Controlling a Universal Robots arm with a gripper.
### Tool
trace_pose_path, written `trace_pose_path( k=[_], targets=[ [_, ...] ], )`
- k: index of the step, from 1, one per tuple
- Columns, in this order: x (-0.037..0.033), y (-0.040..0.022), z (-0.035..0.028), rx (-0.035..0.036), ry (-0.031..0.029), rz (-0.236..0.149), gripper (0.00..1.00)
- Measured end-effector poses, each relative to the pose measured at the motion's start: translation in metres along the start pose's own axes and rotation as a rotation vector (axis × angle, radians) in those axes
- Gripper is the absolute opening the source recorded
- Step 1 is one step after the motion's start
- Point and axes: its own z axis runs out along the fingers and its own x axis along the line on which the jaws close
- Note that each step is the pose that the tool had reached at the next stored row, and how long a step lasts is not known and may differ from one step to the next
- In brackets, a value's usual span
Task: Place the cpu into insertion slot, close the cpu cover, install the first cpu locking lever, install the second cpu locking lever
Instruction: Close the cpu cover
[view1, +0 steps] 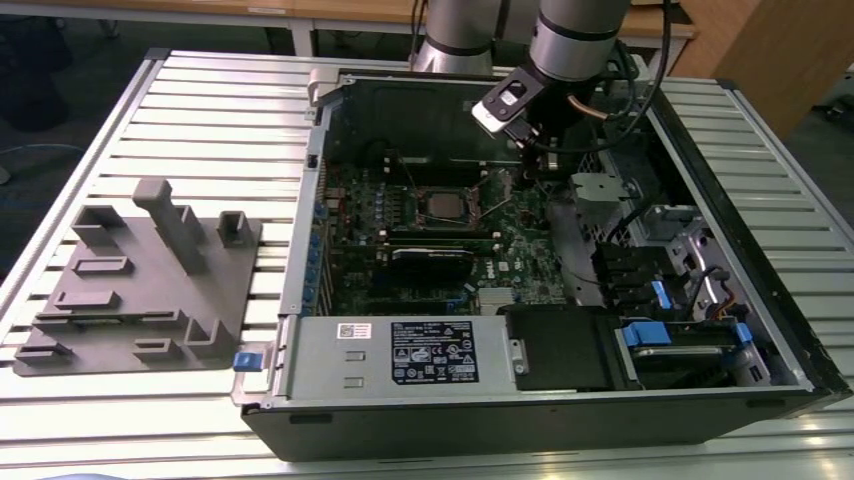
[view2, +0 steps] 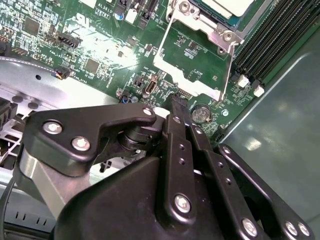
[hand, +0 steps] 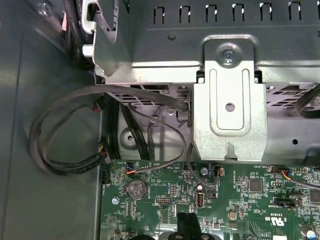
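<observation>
cpu (view1: 442, 204) silver-tan, flat, level, seated inside dark-rimmed square insertion slot (view1: 416, 206).

My hand (view2: 175, 107) is matte black, studded with silver screws. The motherboard (view2: 100, 45) is green, speckled with silver solder and black chips. The cpu (view1: 441, 203) top is dull silver-tan. The worktop (view1: 214, 110) is pale grey, striped with ribs.

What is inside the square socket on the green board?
A cpu with a pale metal top lies in the insertion slot. It covers the slot's floor, so whatever is beneath it cannot be seen.
</observation>
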Motion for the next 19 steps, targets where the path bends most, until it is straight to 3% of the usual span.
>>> trace_pose_path(
  k=[8,16,19],
  targets=[
    [-0.0001,-0.0063,0.0001,-0.0012,0.0002,0.000,0.11],
    [0.0000,-0.0067,0.0001,-0.0013,0.0002,0.000,0.11],
    [0.0000,-0.0103,-0.0001,-0.0015,0.0001,0.000,0.11]
  ],
)
